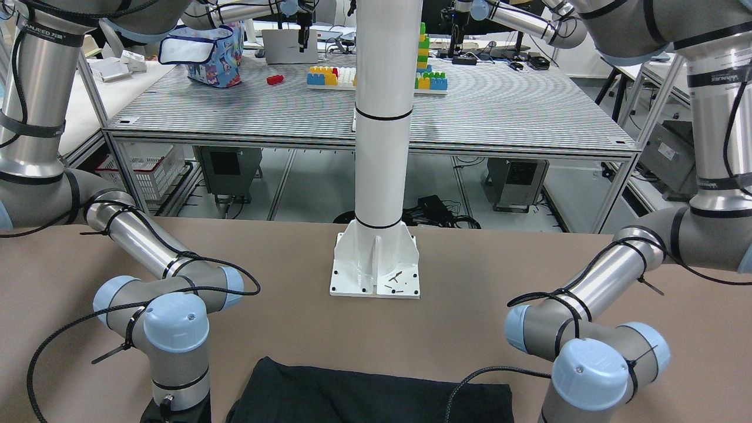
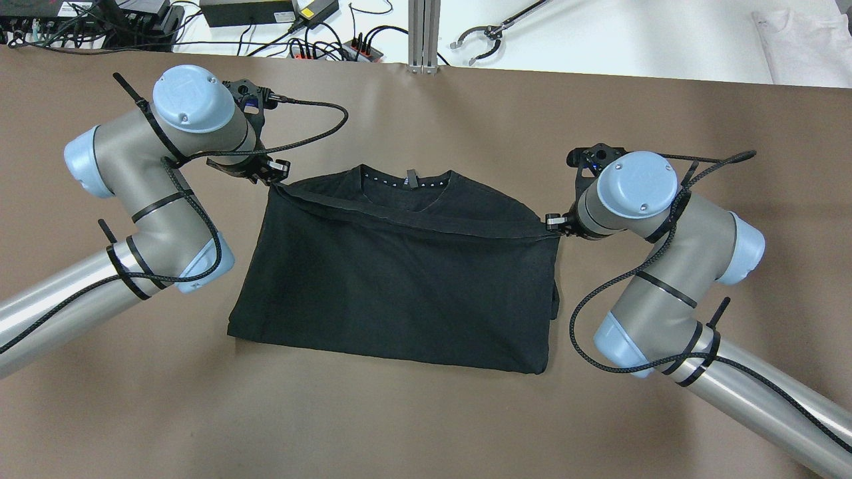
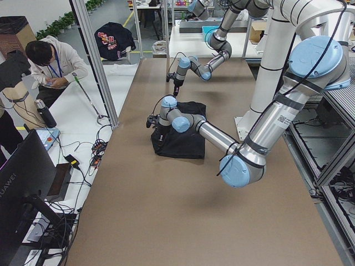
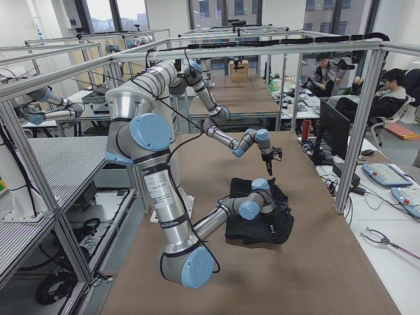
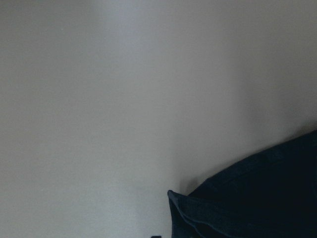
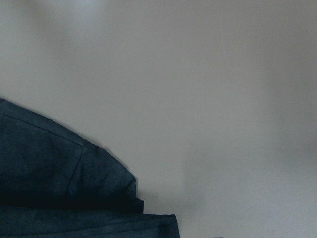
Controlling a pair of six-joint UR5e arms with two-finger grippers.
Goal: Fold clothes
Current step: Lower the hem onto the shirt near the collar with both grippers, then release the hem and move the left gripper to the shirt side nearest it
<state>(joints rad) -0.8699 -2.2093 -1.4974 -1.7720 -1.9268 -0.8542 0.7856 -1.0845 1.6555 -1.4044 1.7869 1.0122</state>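
Two grippers: at the folded hem's ends.
Garment: black T-shirt [image 2: 399, 279], folded, on brown table [image 2: 426, 412].
Left gripper [image 2: 271, 178]: open, near hem corner.
Right gripper [image 2: 554, 223]: open, near opposite corner.

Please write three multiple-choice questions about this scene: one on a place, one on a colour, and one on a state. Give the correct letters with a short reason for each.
1. Where does the black T-shirt lie?
A. on the brown table
B. on the white pillar's base plate
C. on the floor

2. What colour are the arms' joint caps?
A. red
B. light blue
C. green

3. How is the T-shirt now?
A. rolled into a ball
B. hanging wholly in the air
C. partly folded, its hem drawn up near the collar

Answers: 1 A, the overhead view shows it on the table. 2 B, the caps are pale blue. 3 C, a hem edge runs from the left gripper to the right gripper, just below the collar.
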